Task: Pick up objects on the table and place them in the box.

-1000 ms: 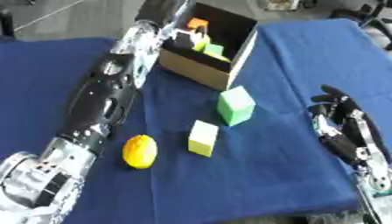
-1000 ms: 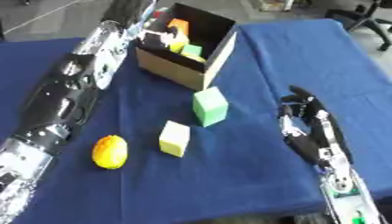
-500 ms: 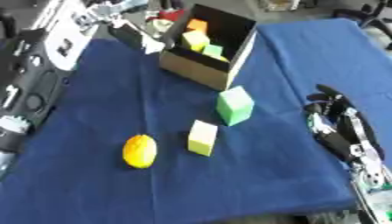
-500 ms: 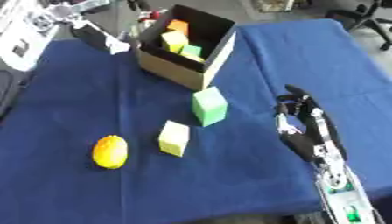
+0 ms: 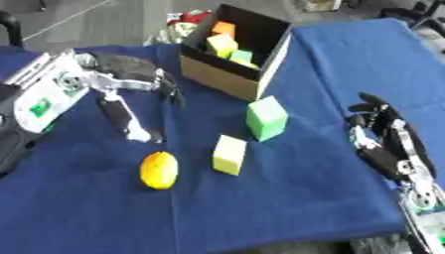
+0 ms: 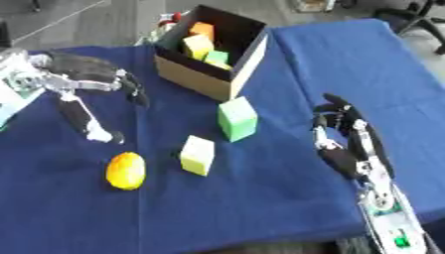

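- We see the green block (image 5: 266,118), the yellow block (image 5: 229,155) and a yellow-orange fruit (image 5: 159,170) on the blue cloth (image 5: 287,198), near the box (image 5: 228,82).
- Our left hand (image 5: 130,94) hangs over the cloth, fingers relaxed, holding nothing.
- Our right hand (image 5: 382,134) rests idle at the right, fingers relaxed.

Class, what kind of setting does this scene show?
Probably a robot lab or office test area: a blue-clothed table, a cardboard box of coloured blocks, and an office chair behind.

Cardboard box (image 5: 228,79), matt cloth (image 5: 287,198)
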Tool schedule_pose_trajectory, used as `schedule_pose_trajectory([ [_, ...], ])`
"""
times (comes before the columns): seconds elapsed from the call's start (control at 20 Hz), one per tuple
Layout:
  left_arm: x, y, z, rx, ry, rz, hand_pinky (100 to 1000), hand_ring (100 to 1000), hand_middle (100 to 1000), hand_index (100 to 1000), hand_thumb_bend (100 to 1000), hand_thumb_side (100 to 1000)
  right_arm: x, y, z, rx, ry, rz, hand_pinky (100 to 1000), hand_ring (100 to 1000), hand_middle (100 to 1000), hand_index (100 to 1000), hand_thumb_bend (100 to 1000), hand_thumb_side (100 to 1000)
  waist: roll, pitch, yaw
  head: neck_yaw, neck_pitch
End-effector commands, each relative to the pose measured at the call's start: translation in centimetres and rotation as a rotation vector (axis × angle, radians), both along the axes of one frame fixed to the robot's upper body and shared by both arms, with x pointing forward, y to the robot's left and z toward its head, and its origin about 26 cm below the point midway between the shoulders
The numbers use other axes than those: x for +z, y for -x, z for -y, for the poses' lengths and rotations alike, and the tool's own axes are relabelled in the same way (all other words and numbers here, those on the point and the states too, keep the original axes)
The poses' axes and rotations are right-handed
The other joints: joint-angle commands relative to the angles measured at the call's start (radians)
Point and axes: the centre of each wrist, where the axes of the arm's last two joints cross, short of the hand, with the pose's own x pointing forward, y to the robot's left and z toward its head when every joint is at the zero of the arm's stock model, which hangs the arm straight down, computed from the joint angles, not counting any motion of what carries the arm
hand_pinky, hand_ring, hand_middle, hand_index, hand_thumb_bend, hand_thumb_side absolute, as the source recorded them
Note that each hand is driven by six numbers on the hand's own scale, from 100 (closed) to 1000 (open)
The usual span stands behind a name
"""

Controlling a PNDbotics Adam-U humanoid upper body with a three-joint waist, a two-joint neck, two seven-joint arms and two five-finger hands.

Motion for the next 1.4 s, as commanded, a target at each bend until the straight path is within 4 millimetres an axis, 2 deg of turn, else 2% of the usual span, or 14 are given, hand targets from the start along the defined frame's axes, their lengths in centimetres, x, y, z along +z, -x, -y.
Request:
schedule_pose_trajectory([
  [0.05, 0.6, 0.2, -0.8, -0.174, -0.223, -0.029, 808, 721, 722, 859, 447, 426, 0.7, -0.1, 0.8, -0.011, 0.028, 0.021, 727, 665, 692, 894, 100, 315, 0.011, -0.030, 0.003, 0.001, 0.006],
  [0.25, -0.7, 0.2, -1.5, -0.203, -0.254, -0.064, 820, 735, 738, 879, 496, 489, 0.6, -0.1, 0.9, -0.013, 0.032, 0.014, 727, 664, 692, 894, 100, 313, 0.015, -0.035, 0.005, 0.003, 0.014],
  [0.65, -3.2, 0.2, -2.7, -0.242, -0.359, -0.087, 820, 736, 739, 891, 539, 465, 0.5, 0.0, 0.9, -0.012, 0.036, 0.013, 727, 663, 692, 894, 100, 313, 0.019, -0.036, 0.003, 0.001, 0.015],
  [0.8, -4.0, 0.2, -2.6, -0.251, -0.361, -0.100, 806, 705, 697, 863, 479, 425, 0.5, -0.1, 0.9, -0.013, 0.035, 0.014, 727, 663, 692, 894, 100, 312, 0.017, -0.036, 0.003, -0.001, 0.014],
  [1.05, -4.3, -0.3, -2.6, -0.203, -0.267, -0.147, 756, 584, 507, 702, 300, 291, 0.5, -0.1, 0.9, -0.014, 0.034, 0.013, 727, 663, 692, 894, 100, 311, 0.013, -0.035, 0.004, -0.003, 0.010],
  [1.2, -2.8, -0.6, -2.8, -0.152, -0.135, -0.175, 737, 549, 466, 664, 234, 208, 0.5, -0.1, 0.9, -0.018, 0.033, 0.012, 727, 662, 692, 894, 100, 310, 0.011, -0.036, 0.006, -0.006, 0.009],
  [1.25, -1.9, -0.5, -2.7, -0.141, -0.091, -0.173, 735, 541, 459, 659, 197, 167, 0.5, -0.1, 0.9, -0.019, 0.033, 0.011, 727, 662, 692, 894, 100, 309, 0.010, -0.036, 0.007, -0.007, 0.009],
  [1.4, 2.0, -1.1, -2.3, -0.068, 0.084, -0.164, 726, 527, 440, 647, 127, 169, 0.3, 0.0, 0.9, -0.018, 0.029, 0.005, 727, 662, 692, 894, 100, 309, 0.007, -0.038, 0.013, -0.011, 0.010],
])
